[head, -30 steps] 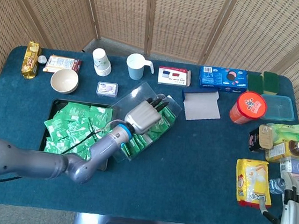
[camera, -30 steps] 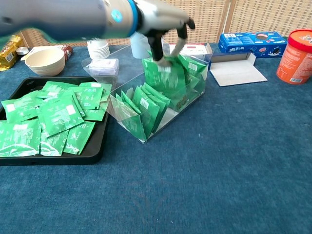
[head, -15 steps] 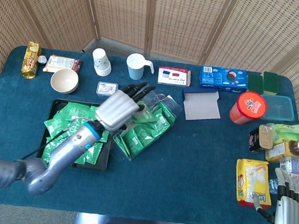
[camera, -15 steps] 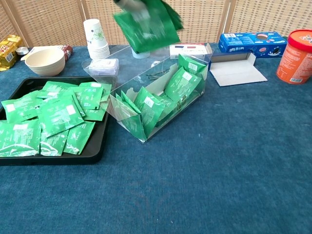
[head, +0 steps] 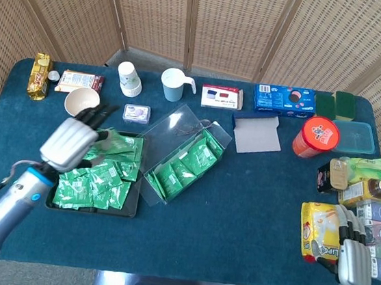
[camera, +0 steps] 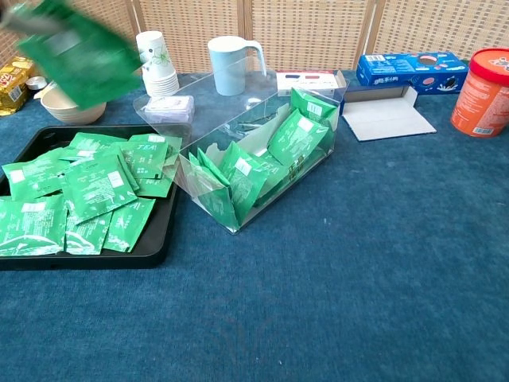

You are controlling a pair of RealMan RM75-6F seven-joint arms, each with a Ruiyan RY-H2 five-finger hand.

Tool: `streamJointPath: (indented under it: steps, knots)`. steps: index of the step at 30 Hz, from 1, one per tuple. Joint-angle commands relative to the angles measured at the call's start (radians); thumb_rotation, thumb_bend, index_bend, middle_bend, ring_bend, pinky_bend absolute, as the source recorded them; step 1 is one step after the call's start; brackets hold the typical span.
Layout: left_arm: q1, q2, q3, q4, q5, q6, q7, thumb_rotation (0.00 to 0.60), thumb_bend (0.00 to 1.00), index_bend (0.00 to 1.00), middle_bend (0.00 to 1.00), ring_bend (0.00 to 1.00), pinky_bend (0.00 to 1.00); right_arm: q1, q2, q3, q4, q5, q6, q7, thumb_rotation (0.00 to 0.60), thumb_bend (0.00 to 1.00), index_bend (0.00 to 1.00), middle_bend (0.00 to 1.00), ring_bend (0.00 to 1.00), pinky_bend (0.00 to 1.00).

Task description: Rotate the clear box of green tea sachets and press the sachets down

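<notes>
Carrying: left hand point(head: 72, 144) grips sachets above the tray point(head: 68, 132), having lifted them out of the box point(head: 182, 157) a second ago.
Meaning: sachets are being taken out rather than pressed down, so I judge pressing and rotating not yet done.
Box: clear, set diagonally near the table's point(head: 238, 203) middle, just right of the tray; its far half holds sachets too, upright sachets crowd the near half.
Right hand: near the table's front right corner point(head: 351, 254), holding nothing; whether its fingers are spread or curled I cannot tell.
Counts: one box, one tray, at least two sachets in hand; roughly eight sachets in the box, far more loose on the tray, too overlapped to count.
Back edge: one bowl point(head: 81, 101), one paper-cup stack point(head: 129, 78), one mug point(head: 175, 84).
</notes>
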Motion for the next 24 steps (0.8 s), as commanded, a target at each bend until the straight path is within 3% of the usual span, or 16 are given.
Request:
streamJointPath:
  steps: [1, 7, 11, 14, 24]
  knots:
    - [0.085, 0.011, 0.054, 0.044, -0.001, 0.011, -0.053, 0.600, 0.32, 0.56, 0.05, 0.00, 0.15, 0.011, -0.004, 0.000, -0.003, -0.003, -0.013, -0.010, 0.600, 0.34, 0.00, 0.00, 0.00, 0.07]
    - [0.172, -0.057, 0.079, 0.114, -0.015, -0.001, -0.087, 0.600, 0.32, 0.48, 0.05, 0.00, 0.15, 0.024, -0.010, 0.000, -0.009, -0.002, -0.026, -0.023, 0.600, 0.34, 0.00, 0.00, 0.00, 0.07]
    - [0.215, -0.099, 0.081, 0.142, -0.024, 0.004, -0.084, 0.600, 0.31, 0.24, 0.01, 0.00, 0.15, 0.029, -0.007, -0.001, -0.015, -0.002, -0.029, -0.030, 0.600, 0.34, 0.00, 0.00, 0.00, 0.07]
    - [0.243, -0.113, 0.077, 0.154, -0.024, 0.010, -0.084, 0.600, 0.31, 0.15, 0.00, 0.00, 0.15, 0.032, -0.005, -0.002, -0.020, -0.002, -0.031, -0.034, 0.600, 0.34, 0.00, 0.00, 0.00, 0.07]
    - [0.341, -0.100, 0.083, 0.133, 0.012, 0.065, -0.117, 0.600, 0.31, 0.12, 0.00, 0.00, 0.15, 0.042, -0.006, -0.005, -0.021, -0.002, -0.040, -0.048, 0.600, 0.34, 0.00, 0.00, 0.00, 0.07]
